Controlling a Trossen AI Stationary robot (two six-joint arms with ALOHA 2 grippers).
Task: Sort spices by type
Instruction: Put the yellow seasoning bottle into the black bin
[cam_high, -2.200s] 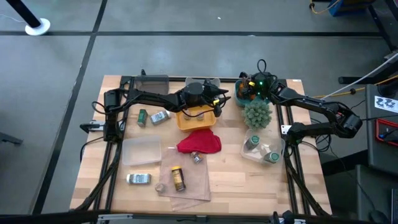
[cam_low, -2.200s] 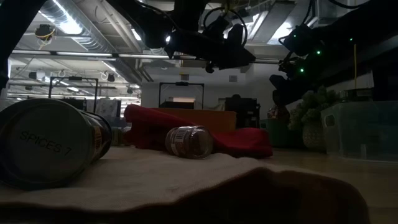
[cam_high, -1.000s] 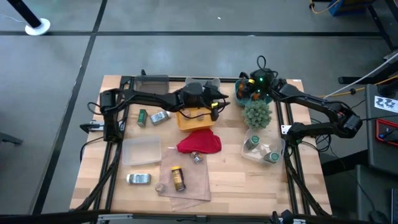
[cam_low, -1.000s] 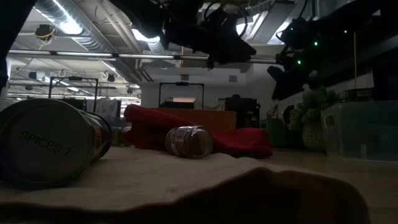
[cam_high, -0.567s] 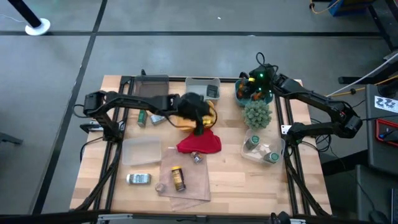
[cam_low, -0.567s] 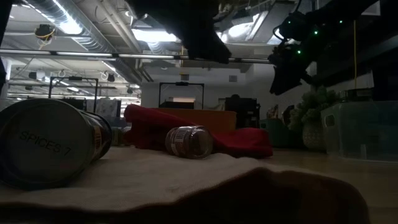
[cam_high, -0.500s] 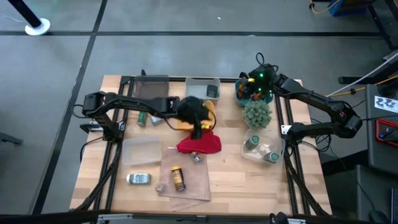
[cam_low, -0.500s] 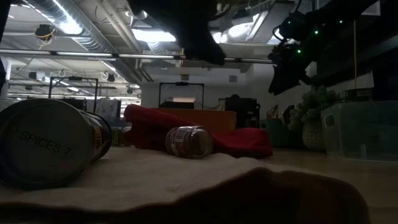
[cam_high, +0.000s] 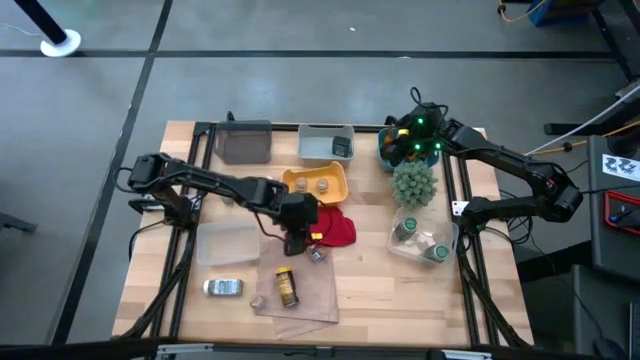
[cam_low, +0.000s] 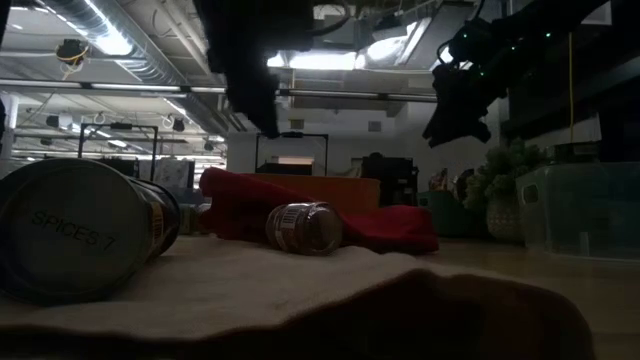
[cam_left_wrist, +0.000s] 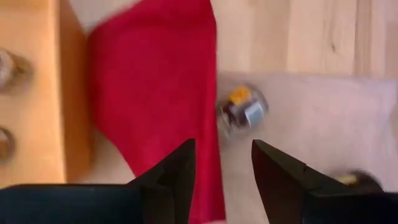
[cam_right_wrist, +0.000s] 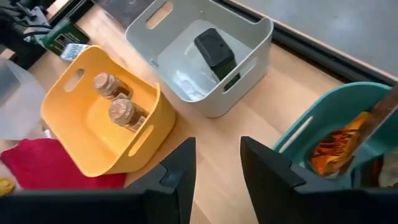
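My left gripper (cam_high: 297, 238) (cam_left_wrist: 221, 149) hangs open over the left edge of the red cloth (cam_high: 335, 228) and holds nothing. A small silver-capped jar (cam_high: 316, 255) (cam_left_wrist: 242, 112) lies on its side just beyond it, at the cloth's near edge. My right gripper (cam_high: 402, 150) (cam_right_wrist: 217, 155) is open and empty beside the teal bin (cam_right_wrist: 311, 134), which holds orange sachets (cam_right_wrist: 339, 146). Two tan-topped pots (cam_right_wrist: 118, 106) stand in the yellow bin (cam_high: 340, 190). A dark tin (cam_right_wrist: 214, 53) lies in the grey bin (cam_high: 310, 150).
On the tan mat (cam_high: 310, 295) lie a yellow-capped brown bottle (cam_high: 286, 285) and a tiny pot (cam_high: 258, 300). A tin (cam_high: 223, 288) lies left of them. A clear lid (cam_high: 227, 243), a fuzzy plant (cam_high: 413, 183) and a clear box with green-lidded jars (cam_high: 420, 240) stand around.
My left gripper has swung from above the yellow bin toward the table's near edge and a little left, coming down over the red cloth's left edge. The yellow and grey bins, covered before, now show in the high view.
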